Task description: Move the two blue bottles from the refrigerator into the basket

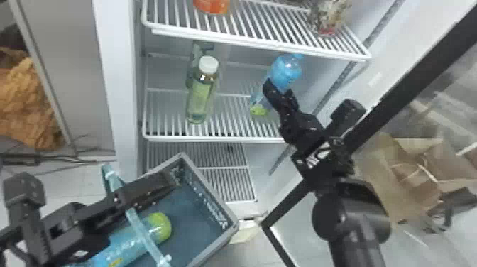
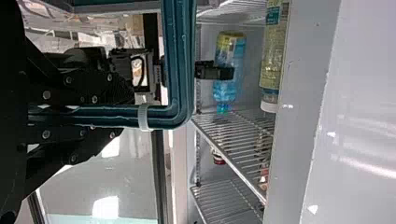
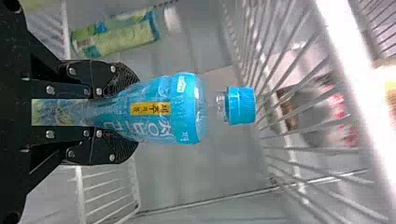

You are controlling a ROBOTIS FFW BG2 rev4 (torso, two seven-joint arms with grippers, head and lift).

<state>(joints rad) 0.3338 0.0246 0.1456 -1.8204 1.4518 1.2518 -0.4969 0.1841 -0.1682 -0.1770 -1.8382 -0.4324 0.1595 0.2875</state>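
In the head view my right gripper (image 1: 280, 93) is around the middle of a blue bottle (image 1: 286, 71) in the refrigerator, over the middle shelf; whether its base touches the shelf I cannot tell. The right wrist view has the right gripper (image 3: 132, 114) shut on this bottle (image 3: 180, 107), its blue cap on. At the lower left, my left gripper (image 1: 168, 180) reaches over the basket (image 1: 232, 227), and the left gripper (image 2: 122, 115) is shut on the basket handle (image 2: 180, 56). A second blue bottle (image 1: 124, 245) lies inside the basket, partly behind the handle and left arm.
A white-capped bottle (image 1: 201, 97) stands left of the held one on the shelf (image 1: 213, 139). The upper shelf (image 1: 255, 43) hangs above, with an orange item (image 1: 212, 5) on it. The dark door frame (image 1: 408, 85) runs close to the right arm. Cardboard boxes (image 1: 401, 188) lie beyond it.
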